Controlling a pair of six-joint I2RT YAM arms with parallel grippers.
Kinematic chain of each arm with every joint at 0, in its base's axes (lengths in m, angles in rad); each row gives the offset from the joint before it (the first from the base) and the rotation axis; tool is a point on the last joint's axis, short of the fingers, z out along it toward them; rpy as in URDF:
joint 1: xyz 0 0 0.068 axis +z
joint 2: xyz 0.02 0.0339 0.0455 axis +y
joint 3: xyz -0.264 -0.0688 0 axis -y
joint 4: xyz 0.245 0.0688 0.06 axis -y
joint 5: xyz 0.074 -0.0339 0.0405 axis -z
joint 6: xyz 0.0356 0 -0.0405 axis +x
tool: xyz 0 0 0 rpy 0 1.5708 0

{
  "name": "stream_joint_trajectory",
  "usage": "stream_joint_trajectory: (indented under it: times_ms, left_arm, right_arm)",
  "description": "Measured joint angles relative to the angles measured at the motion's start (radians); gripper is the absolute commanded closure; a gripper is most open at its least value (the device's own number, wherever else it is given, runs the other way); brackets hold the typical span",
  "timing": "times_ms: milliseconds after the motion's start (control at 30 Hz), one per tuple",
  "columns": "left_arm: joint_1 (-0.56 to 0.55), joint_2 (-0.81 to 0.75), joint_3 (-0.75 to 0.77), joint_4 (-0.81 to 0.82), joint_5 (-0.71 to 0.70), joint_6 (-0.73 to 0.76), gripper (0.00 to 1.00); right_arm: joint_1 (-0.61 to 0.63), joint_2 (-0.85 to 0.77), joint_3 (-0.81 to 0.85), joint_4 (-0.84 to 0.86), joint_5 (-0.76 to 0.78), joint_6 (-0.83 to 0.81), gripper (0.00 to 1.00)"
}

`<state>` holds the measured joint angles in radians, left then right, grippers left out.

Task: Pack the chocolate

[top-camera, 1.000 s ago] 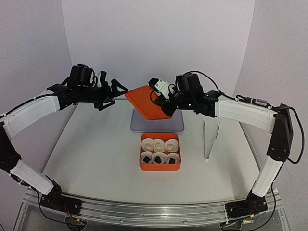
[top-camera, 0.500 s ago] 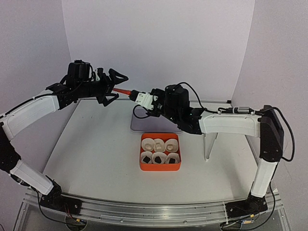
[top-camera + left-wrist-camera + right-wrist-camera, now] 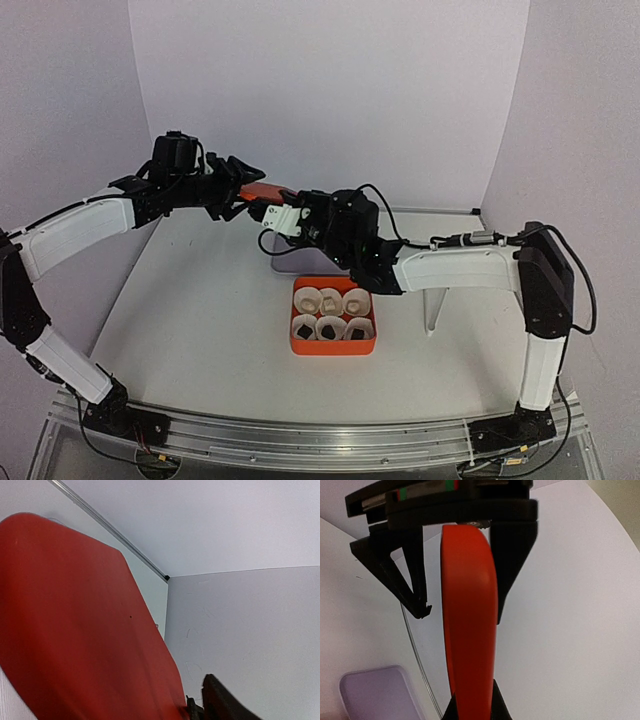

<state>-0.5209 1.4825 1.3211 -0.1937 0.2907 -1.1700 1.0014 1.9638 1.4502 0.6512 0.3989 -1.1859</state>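
Now right hand (image 3: 472, 706) pinches the orange lid (image 3: 469, 630); left hand (image 3: 461, 611) straddles it, jaws apart. Close squarely before the right releases.

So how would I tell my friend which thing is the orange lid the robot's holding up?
Look above the back of the white table, where the two arms meet in the air. The right gripper holds the orange lid there. Unlike the orange box below, it's flat, thin and empty.

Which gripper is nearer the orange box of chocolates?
Right. The right gripper, holding the orange lid, hangs just beyond the orange box; the left gripper is farther back and left.
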Motion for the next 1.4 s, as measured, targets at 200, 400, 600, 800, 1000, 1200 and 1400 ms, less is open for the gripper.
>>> stream_joint_trajectory:
  times_ms: [200,400,600,800,1000,1200,1400]
  left_arm:
    - [0.000,0.019,-0.009,0.041,-0.004,-0.050,0.78]
    - [0.000,0.019,-0.028,0.082,0.007,-0.098,1.00]
    - [-0.003,0.024,-0.043,0.100,0.019,-0.091,1.00]
    - [-0.002,0.033,-0.053,0.110,0.019,-0.032,1.00]
    - [0.015,0.047,-0.065,0.114,0.012,0.094,1.00]
    - [0.063,0.051,-0.067,0.118,0.043,0.288,1.00]
    - [0.084,-0.003,-0.155,0.150,0.147,0.447,1.00]
  right_arm:
    - [0.008,0.022,-0.024,0.062,0.027,-0.048,0.99]
    - [0.018,0.035,-0.054,0.104,0.047,-0.069,0.75]
    - [0.038,0.037,-0.106,0.128,0.066,-0.040,0.34]
    - [0.057,0.027,-0.183,0.134,0.092,0.026,0.18]
    - [0.082,-0.113,-0.318,-0.052,0.062,0.277,0.15]
    - [0.077,-0.347,-0.332,-0.416,-0.153,0.637,0.16]
    - [-0.144,-0.403,-0.195,-0.665,-0.545,1.111,0.20]
